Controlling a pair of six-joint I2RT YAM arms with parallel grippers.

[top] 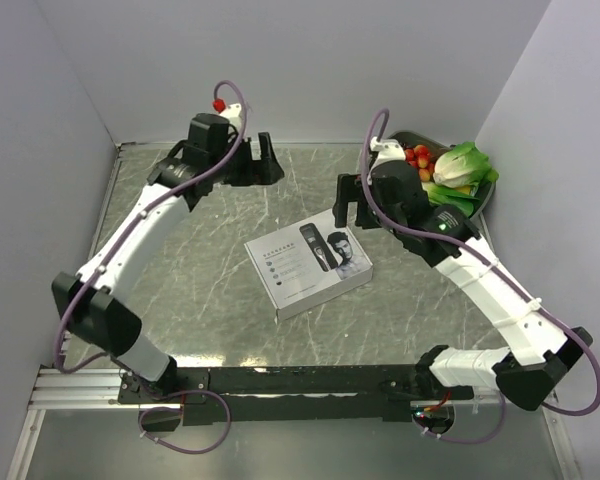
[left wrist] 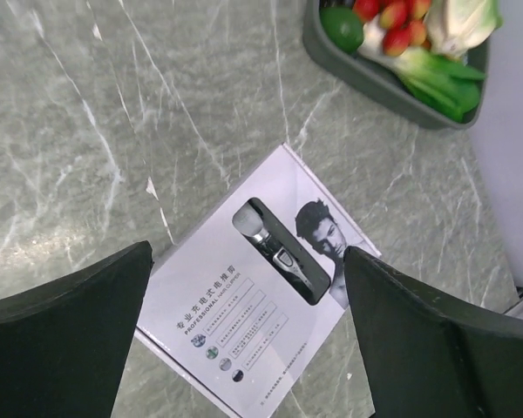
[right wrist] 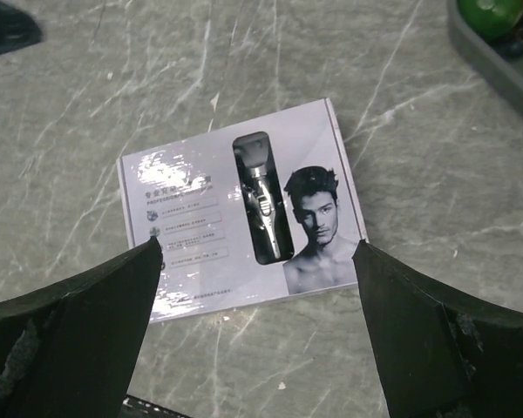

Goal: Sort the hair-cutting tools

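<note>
A closed white cardboard box (top: 308, 262), printed with a clipper and a man's face, lies flat in the middle of the table. It also shows in the left wrist view (left wrist: 235, 305) and the right wrist view (right wrist: 192, 235). The real clipper, the curved attachment and the two small bits are out of view. My left gripper (top: 263, 160) is open and empty, held above the table at the back left of the box (left wrist: 247, 251). My right gripper (top: 348, 203) is open and empty, held above the box's far right corner (right wrist: 257, 244).
A dark tray (top: 489, 193) of vegetables and red fruit stands at the back right, against the right wall; it also shows in the left wrist view (left wrist: 366, 74) and the right wrist view (right wrist: 492, 57). Grey walls close the table on three sides.
</note>
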